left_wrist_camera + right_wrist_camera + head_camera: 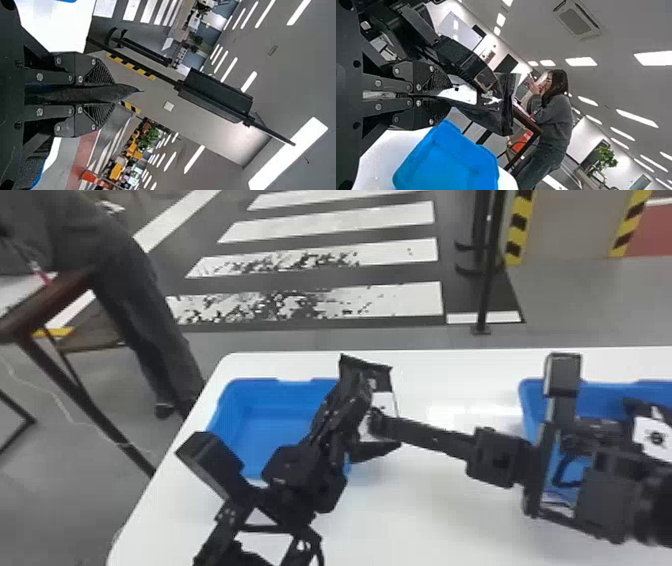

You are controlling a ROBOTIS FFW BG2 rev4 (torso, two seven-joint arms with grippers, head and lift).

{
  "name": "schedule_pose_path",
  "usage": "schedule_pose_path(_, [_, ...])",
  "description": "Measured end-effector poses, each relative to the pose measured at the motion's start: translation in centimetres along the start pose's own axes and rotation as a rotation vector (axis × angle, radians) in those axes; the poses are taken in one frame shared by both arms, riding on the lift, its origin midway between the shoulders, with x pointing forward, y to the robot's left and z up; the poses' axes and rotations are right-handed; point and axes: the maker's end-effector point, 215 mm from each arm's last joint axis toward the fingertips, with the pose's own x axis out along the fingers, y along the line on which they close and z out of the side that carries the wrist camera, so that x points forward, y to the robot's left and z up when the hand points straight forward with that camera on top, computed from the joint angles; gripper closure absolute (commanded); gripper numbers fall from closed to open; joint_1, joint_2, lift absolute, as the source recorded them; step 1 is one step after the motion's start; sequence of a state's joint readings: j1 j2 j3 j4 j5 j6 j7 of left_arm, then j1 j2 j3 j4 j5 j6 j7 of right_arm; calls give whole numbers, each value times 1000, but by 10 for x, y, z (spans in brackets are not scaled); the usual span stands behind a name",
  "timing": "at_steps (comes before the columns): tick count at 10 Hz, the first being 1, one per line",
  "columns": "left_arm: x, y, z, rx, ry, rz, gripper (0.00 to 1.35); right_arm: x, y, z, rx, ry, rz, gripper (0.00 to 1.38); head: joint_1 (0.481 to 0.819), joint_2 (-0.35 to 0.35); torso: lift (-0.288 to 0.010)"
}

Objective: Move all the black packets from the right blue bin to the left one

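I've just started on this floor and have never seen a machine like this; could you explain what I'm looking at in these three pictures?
This is a robot with two black arms. The head view comes from a camera on its head, looking forward and down: its left arm comes in from the bottom edge, its right arm from the right. The other two come from cameras on its wrists and lie on their side. On the white table stand two blue bins, a left bin and a right bin, partly hidden behind the right arm. Above the table, one black packet with a white label is held by both the left gripper and the right gripper, each with its fingers closed on it.
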State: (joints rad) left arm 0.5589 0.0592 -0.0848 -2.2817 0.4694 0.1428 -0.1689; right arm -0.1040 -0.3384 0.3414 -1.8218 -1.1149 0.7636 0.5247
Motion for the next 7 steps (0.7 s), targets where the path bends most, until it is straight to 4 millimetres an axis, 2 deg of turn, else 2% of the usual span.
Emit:
schedule_pose_path(2, [-2, 2, 5, 2, -20, 13, 1211, 2, -4, 12, -21, -19, -6, 1056, 695, 240, -140])
schedule_pose_path(3, [-3, 6, 10, 5, -35, 33, 1211, 2, -6, 16, -27, -29, -8, 602, 695, 243, -140])
schedule_pose_path(4, [-4, 15, 15, 11, -51, 68, 1211, 2, -4, 21, -34, -44, -4, 87, 695, 253, -140])
schedule_pose_path(5, [-4, 28, 24, 35, -74, 113, 1211, 1, -5, 26, -48, -59, -4, -2, 695, 269, -140])
schedule_pose_path(6, [-2, 53, 33, 88, -104, 179, 1211, -6, -10, 34, -73, -88, -22, 159, 695, 279, -140])
schedule_pose_path(7, [3, 89, 42, 188, -131, 262, 1211, -16, -17, 40, -86, -122, -46, 279, 695, 287, -140])
